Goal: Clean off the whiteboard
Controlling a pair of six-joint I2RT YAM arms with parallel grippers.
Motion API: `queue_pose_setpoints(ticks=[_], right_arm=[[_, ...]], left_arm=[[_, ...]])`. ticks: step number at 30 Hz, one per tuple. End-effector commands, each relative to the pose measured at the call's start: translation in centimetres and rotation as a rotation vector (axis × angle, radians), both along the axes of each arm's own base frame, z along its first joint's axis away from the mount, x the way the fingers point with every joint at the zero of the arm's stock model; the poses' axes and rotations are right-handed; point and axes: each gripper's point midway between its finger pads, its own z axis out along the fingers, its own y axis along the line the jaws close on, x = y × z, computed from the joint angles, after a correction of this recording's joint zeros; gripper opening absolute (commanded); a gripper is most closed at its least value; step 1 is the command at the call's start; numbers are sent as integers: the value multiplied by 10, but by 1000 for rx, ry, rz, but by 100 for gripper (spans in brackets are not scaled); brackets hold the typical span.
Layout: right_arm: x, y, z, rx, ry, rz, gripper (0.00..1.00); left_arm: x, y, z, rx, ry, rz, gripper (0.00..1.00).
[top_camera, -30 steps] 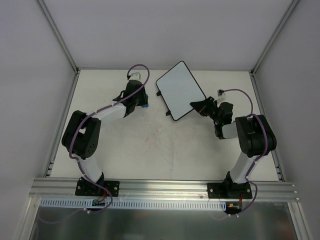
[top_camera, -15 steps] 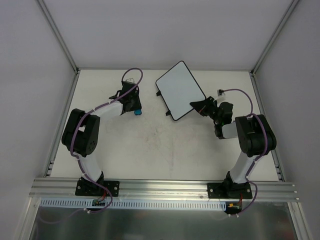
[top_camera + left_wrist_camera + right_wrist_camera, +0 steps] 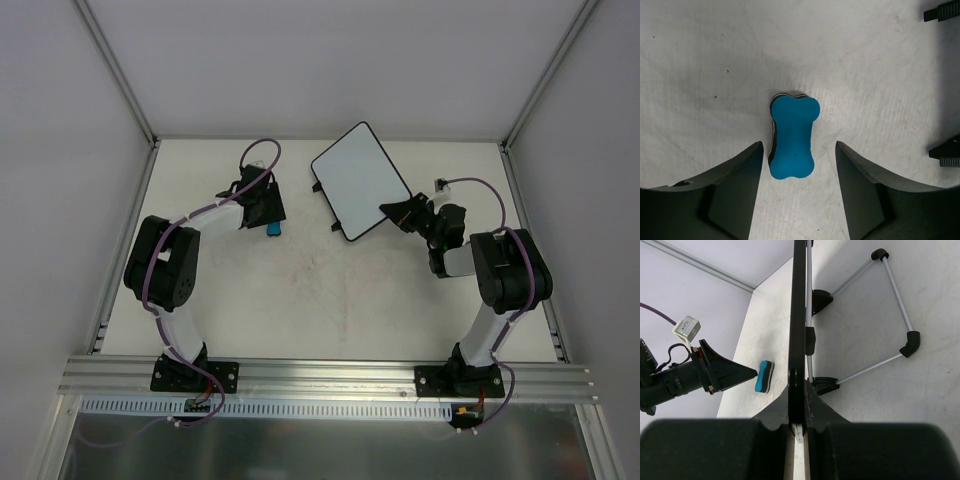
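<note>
The whiteboard (image 3: 360,178) is white with a thin black frame and no marks showing; it stands tilted at the back middle of the table. My right gripper (image 3: 397,213) is shut on its lower right edge, and the right wrist view shows the board edge-on (image 3: 799,315) between the jaws (image 3: 799,412). The blue bone-shaped eraser (image 3: 273,228) lies flat on the table. My left gripper (image 3: 797,170) is open, its fingers on either side of the near end of the eraser (image 3: 792,136), not touching it.
The board's wire stand legs (image 3: 892,300) rest on the table behind it. White enclosure walls close in the back and both sides. The aluminium rail (image 3: 330,375) with the arm bases runs along the near edge.
My left gripper has let go of the eraser; the eraser now lies on the table. The right arm and board have not moved.
</note>
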Motion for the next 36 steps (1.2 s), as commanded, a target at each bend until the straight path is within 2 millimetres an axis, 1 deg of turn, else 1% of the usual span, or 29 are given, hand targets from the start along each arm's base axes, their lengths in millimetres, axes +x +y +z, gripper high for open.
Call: queue_pose_setpoints(ticks=[1,3,7,8,9,10,11,12,15,17,20,23,24,29,32,36], right_arm=[[-1,16,23,29,-79,69,0],[-1,17,22,31,-74,70,0],[-1,16,22,30,-76,71,0],[-1,16,22,30,-76,71,0],[-1,16,22,30,-76,69,0],[-1,16,23,30,-78,69,0],[-1,16,23,30,-78,69,0],[0,16,22,29,-75,66,3],[0,17,21,33,-70,67,8],[1,16,20,31,-70,66,9],[1,16,20,31,-68,66,14],[1,16,19,28,-69,64,22],[0,17,19,27,-69,66,27],[1,15,17,26,-67,61,29],[1,15,18,27,-68,60,34],[1,15,17,28,-67,60,45]], left_arm=[[8,3,14,-18,-26,27,61],[8,3,13,-19,-23,29,62],[7,4,14,-21,-25,38,72],[7,5,15,-20,-29,44,80],[6,5,16,-24,-31,48,85],[6,5,17,-27,-32,46,97],[6,4,18,-33,-32,41,99],[5,1,21,-44,-35,31,99],[5,1,23,-50,-48,36,99],[4,1,24,-55,-58,37,99],[5,0,27,-66,-75,35,99],[5,-1,29,-76,-83,31,99],[5,-2,28,-76,-83,29,99],[5,-3,27,-81,-78,25,99],[4,-3,27,-80,-78,26,99],[5,-3,28,-83,-79,24,99]])
